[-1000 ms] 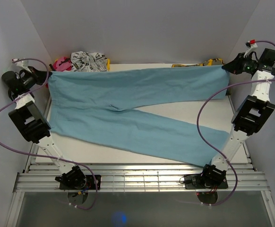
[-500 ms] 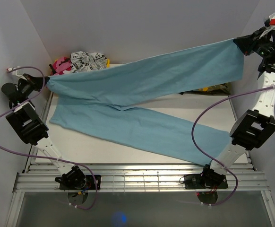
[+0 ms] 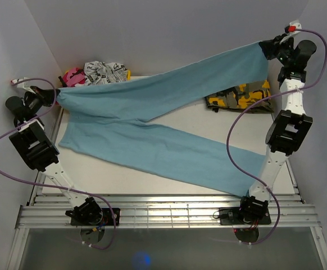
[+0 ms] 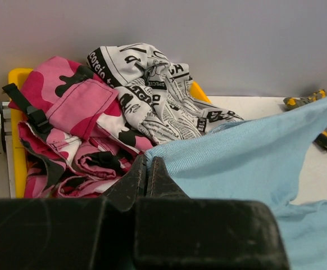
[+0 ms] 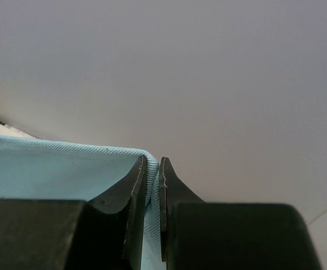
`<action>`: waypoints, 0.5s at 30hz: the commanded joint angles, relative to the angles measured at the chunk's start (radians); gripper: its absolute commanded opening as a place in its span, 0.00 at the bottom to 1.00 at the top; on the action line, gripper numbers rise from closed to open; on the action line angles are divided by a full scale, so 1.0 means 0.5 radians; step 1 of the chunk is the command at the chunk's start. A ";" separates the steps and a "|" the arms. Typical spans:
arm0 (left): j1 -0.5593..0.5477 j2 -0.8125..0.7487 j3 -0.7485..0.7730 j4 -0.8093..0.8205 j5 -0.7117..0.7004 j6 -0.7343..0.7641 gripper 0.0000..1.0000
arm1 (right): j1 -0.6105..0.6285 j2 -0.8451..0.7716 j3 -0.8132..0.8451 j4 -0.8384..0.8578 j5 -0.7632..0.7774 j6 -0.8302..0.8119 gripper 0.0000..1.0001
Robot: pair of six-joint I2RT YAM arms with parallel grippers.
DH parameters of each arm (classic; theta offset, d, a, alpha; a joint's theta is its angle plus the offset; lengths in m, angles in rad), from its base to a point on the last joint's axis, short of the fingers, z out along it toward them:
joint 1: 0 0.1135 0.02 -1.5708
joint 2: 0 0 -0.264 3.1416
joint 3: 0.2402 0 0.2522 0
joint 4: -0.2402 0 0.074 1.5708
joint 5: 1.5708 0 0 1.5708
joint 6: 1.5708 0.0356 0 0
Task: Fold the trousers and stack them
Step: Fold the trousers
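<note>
Lifting one leg of the trousers (image 3: 152,149) off the table's (image 3: 236,132) far right corner, the right gripper (image 3: 263,49) pinches its cuff — the left gripper (image 3: 54,96) keeps pinching the waist. Leg-over-leg folding seems begun.

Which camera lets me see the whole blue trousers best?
The top external view: it shows the trousers whole, both legs and both ends. The left wrist view shows only the end pinched in the left gripper; the right wrist view shows just an edge in the right gripper.
</note>
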 commanded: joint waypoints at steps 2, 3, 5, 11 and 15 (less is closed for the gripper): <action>-0.073 -0.013 0.235 -0.189 -0.260 0.184 0.00 | -0.006 -0.109 0.345 0.432 0.176 0.063 0.08; -0.082 -0.003 0.257 -0.189 -0.254 0.175 0.00 | -0.009 -0.155 0.318 0.465 0.139 0.099 0.08; -0.088 0.009 0.281 -0.192 -0.245 0.180 0.00 | -0.037 -0.406 0.052 0.536 0.017 0.127 0.08; -0.036 -0.015 0.199 -0.195 -0.141 0.211 0.00 | -0.211 -1.167 -0.841 0.534 -0.633 0.067 0.08; 0.025 -0.065 0.042 -0.174 -0.034 0.251 0.00 | -0.371 -1.606 -1.326 -0.137 -1.004 -0.644 0.08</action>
